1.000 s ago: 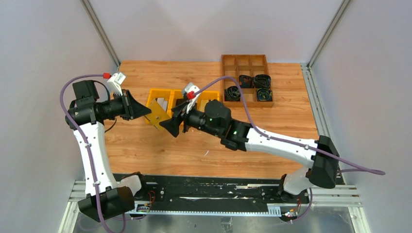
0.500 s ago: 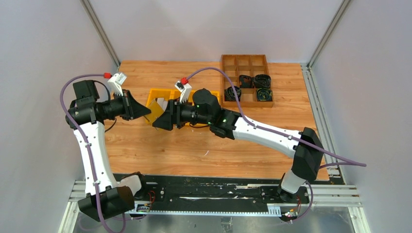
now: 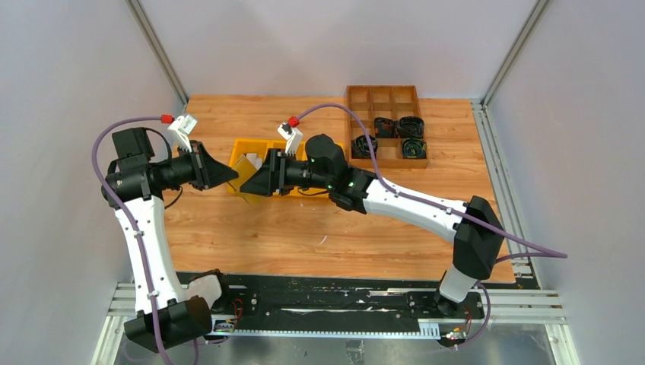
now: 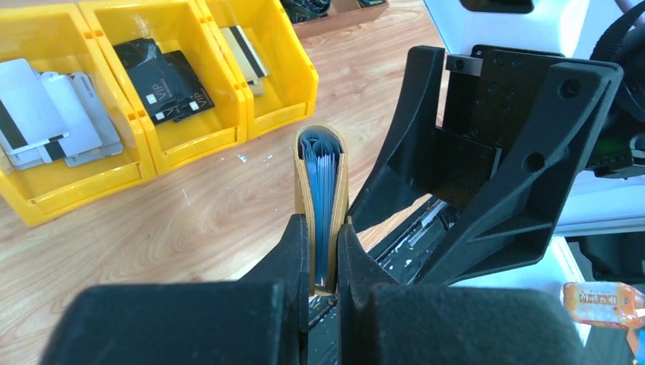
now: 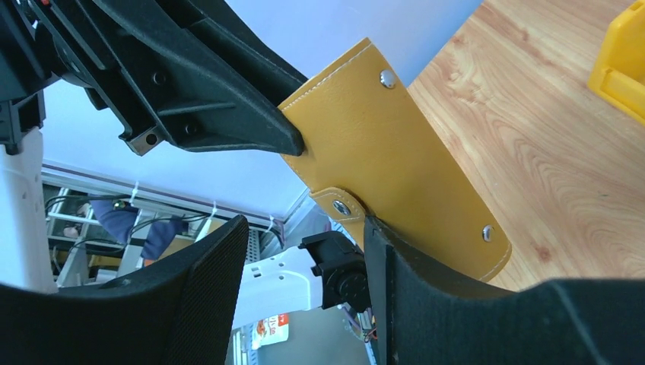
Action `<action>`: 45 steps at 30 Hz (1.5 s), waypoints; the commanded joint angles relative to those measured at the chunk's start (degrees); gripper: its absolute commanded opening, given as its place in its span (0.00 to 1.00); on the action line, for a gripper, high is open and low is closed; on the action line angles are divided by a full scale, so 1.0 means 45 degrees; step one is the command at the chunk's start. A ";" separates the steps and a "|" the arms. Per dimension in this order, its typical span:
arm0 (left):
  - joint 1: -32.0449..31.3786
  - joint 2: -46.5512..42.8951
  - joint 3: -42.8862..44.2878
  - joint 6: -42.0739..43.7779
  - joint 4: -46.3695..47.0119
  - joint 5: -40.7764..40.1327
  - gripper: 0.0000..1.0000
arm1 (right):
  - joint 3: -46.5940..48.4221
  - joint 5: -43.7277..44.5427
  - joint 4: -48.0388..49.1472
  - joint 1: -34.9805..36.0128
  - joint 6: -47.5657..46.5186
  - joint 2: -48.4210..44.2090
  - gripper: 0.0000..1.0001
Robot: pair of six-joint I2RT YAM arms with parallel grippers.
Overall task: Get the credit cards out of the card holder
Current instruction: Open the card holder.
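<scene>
My left gripper [image 4: 323, 228] is shut on the mustard-tan card holder [image 4: 321, 190], which it holds off the table, edge-on in the left wrist view. Card edges [image 4: 319, 171] show bluish inside the holder. The right gripper [image 5: 304, 224] is open, and only background shows between its jaws. The holder's leather face [image 5: 395, 160] lies just past the right gripper's right-hand finger [image 5: 426, 304], with the snap tab by that fingertip. In the top view both grippers meet at the holder [image 3: 243, 187] in front of the bins. Loose silver-grey cards [image 4: 46, 114], black cards [image 4: 171, 80] and a beige-gold card [image 4: 247, 57] lie in the bins.
Three yellow bins [image 3: 247, 143] stand in a row just behind the grippers. A wooden compartment tray [image 3: 382, 89] with black coiled cables sits at the back right. The arms' base rail runs along the near table edge.
The right gripper has turned at the holder, and its jaws have narrowed somewhat. The left arm has kept its grip on the holder and barely moved.
</scene>
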 commanded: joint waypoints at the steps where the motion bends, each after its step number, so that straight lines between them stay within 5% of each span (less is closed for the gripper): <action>1: -0.0051 -0.0316 0.0219 -0.0393 -0.0106 0.0930 0.00 | -0.0494 -0.0410 0.1485 -0.0323 0.0790 0.0165 0.60; 19: -0.0045 -0.0075 0.0226 -0.0432 -0.0133 0.0802 0.00 | -0.0733 -0.1796 0.4766 -0.0121 0.2338 0.0406 0.33; 29: -0.0057 0.0213 0.0436 -0.1169 0.0400 -0.0199 0.00 | -0.0337 -0.2061 0.4318 0.0489 0.1278 0.0038 0.24; 35: -0.0056 -0.0034 0.0590 -0.2527 0.1733 -0.0241 0.00 | -0.0331 -0.2222 0.2412 0.0072 0.0158 -0.0907 0.35; 40: -0.0055 -0.0297 0.0616 -0.2346 0.1741 0.1509 0.00 | 0.0093 0.0257 -0.1468 -0.0889 -0.2927 -0.2483 0.64; 45: -0.0050 -0.0727 0.0391 -0.2336 0.1760 0.2628 0.00 | 0.1240 -0.0531 -0.3674 -0.1339 -0.4434 -0.1916 0.76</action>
